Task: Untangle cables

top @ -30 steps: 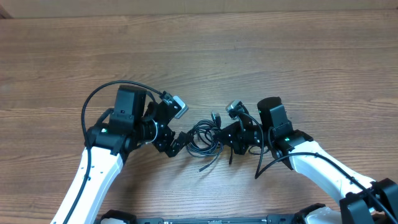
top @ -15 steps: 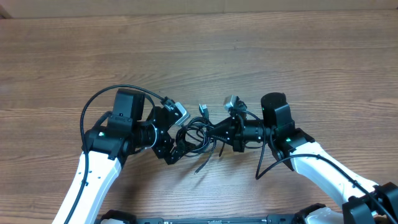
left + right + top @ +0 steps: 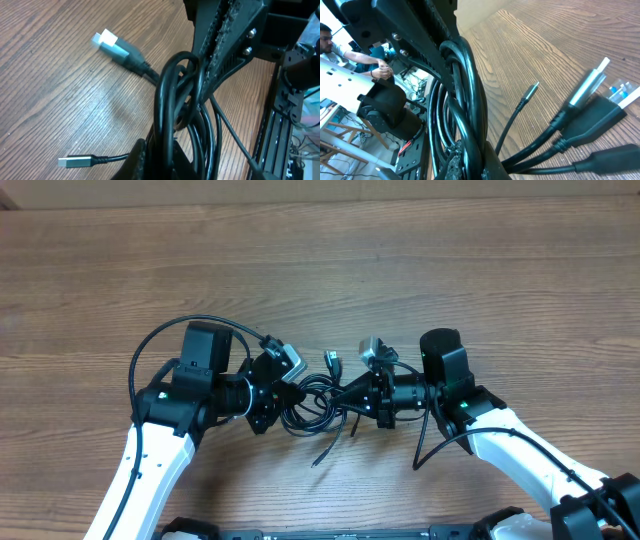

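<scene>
The cables (image 3: pixel 318 402), a knotted bundle of thin, glossy black cords, are held up above the wood-grained bench (image 3: pixel 420 260), toward six o'clock from its middle. The left jaws are closed on loops at the bundle's nine o'clock, the right jaws on loops at three o'clock. I think a slow, level pull apart is best, so the smooth loops slide and the silvery plug tips (image 3: pixel 111 42) do not catch.

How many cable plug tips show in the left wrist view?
2: a larger silvery plug at upper left above the table, a smaller plug at lower left. More may be hidden behind the cable bundle.
</scene>
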{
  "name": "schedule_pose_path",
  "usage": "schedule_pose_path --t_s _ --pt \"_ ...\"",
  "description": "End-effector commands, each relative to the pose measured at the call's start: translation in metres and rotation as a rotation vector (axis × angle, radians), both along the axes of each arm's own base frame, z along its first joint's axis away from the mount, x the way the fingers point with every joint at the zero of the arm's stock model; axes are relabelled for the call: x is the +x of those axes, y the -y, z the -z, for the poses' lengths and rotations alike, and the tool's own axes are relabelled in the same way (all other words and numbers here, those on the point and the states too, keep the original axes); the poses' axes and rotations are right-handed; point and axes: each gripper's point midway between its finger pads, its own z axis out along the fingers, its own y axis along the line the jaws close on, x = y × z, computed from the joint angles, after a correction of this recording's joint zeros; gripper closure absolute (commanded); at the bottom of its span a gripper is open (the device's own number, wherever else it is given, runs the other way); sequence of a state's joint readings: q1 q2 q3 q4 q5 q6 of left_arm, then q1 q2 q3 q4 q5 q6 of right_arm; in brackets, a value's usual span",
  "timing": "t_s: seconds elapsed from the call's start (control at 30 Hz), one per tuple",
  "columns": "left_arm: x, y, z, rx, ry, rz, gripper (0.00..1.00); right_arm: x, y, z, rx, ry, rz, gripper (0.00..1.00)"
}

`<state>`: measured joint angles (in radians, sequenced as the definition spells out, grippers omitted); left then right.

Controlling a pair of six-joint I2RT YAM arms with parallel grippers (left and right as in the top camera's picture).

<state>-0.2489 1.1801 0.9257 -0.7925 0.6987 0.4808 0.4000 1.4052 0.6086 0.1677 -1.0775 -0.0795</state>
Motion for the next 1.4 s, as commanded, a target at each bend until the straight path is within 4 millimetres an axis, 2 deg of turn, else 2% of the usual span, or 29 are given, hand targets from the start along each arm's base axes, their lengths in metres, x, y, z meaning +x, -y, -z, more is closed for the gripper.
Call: schedule_pose_path --t_s 0.0,0.1,0.2,0.37,0.4,0.57,0.73,0.93,1.2,1.37 --pt "-0.002 0.009 -0.018 -0.056 0.043 0.042 0.96 0.001 -0.004 -0.024 0.041 0.067 -0.029 0.96" --pt "-0.002 0.009 -0.019 -0.057 0.044 0.043 0.96 0.001 -0.004 -0.023 0.039 0.062 -0.025 0.95" --pt "-0.002 0.009 -0.019 -0.057 0.044 0.043 0.96 0.002 -0.004 -0.023 0.037 0.062 -0.023 0.85" --pt "-0.001 0.009 -0.019 -0.055 0.051 0.043 0.96 0.016 0.000 -0.010 -0.028 0.055 0.070 0.44" --pt "-0.001 0.009 -0.019 -0.055 0.050 0.043 0.96 0.020 0.002 -0.006 -0.051 0.049 0.099 0.41" --pt "0.001 0.006 -0.016 -0.033 0.058 0.034 0.96 0.038 0.012 0.010 -0.135 0.041 0.216 0.34" --pt "0.010 -0.005 -0.008 0.045 0.076 -0.015 0.96 0.068 0.038 0.016 -0.187 0.069 0.361 0.18" --pt "0.016 -0.012 -0.003 0.092 0.094 -0.046 0.96 0.081 0.057 -0.004 -0.098 0.109 0.370 0.18" --pt "0.017 -0.011 -0.005 0.088 0.102 -0.044 0.96 0.087 0.058 -0.022 -0.043 0.184 0.357 0.18" --pt "0.017 -0.007 -0.008 0.061 0.110 -0.028 0.96 0.088 0.058 -0.024 -0.037 0.197 0.358 0.34"
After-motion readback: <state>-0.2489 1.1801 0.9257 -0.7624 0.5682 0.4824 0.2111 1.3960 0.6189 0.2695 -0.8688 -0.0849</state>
